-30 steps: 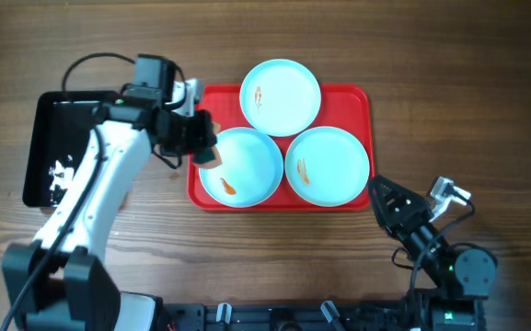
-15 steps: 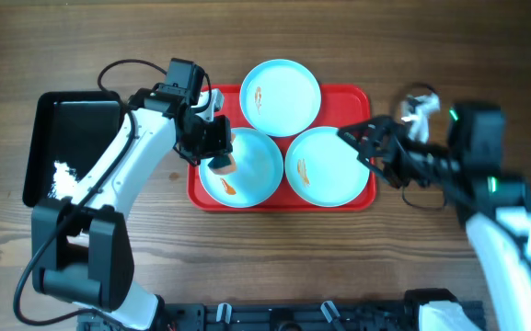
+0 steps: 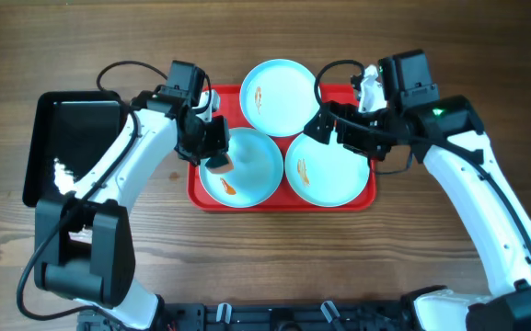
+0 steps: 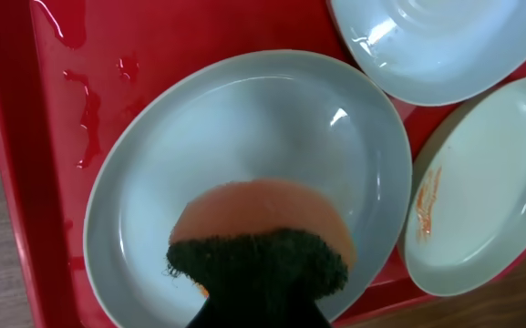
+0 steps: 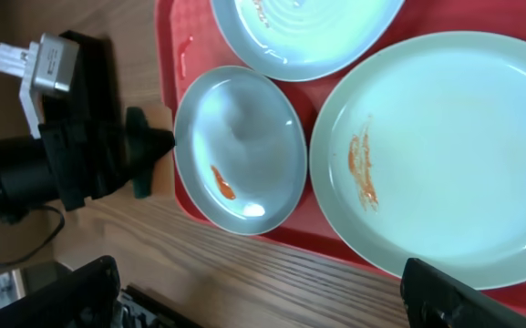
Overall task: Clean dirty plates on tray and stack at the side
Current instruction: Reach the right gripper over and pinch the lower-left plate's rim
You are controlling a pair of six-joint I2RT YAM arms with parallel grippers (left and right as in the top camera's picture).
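Left claw (image 3: 215,156) is pinching a sponge (image 4: 263,228), orange body with a dark green scour pad on the claw side. The jaws are pressed tight on it, with the orange face down above plate A (image 4: 244,137). From overhead, the sponge (image 3: 219,165) sits right under the claw tips, at the rim of plate A (image 3: 251,170) closest to the left arm. Most of the plate lies beyond the tips. One orange smear (image 3: 229,187) on plate A lies just past the sponge and is not covered by it. The bowl of plate A looks wet and hazy in the left wrist view. Water streaks (image 4: 85,109) show on the red tray (image 4: 25,137) beside the claw.

Right claw (image 3: 323,127) is spread wide with nothing in it. It hangs above the tray (image 3: 284,202), over the gap between plate B (image 3: 281,97) and plate C (image 3: 334,175). Plate C lies mostly beneath and behind the claw, and plate B just off its tips to one side. In the right wrist view, a dark finger (image 5: 454,292) frames plate C (image 5: 463,155) with its smear (image 5: 363,164). Plate B also has a smear (image 3: 259,95).

All three plates sit on the tray, rims close together and none stacked.

Black tray (image 3: 72,119) is on the wood table (image 3: 486,55), outboard of the left arm and well away from both claws. White connector block (image 5: 48,64) is on the left arm, and any print on it is too small to read.
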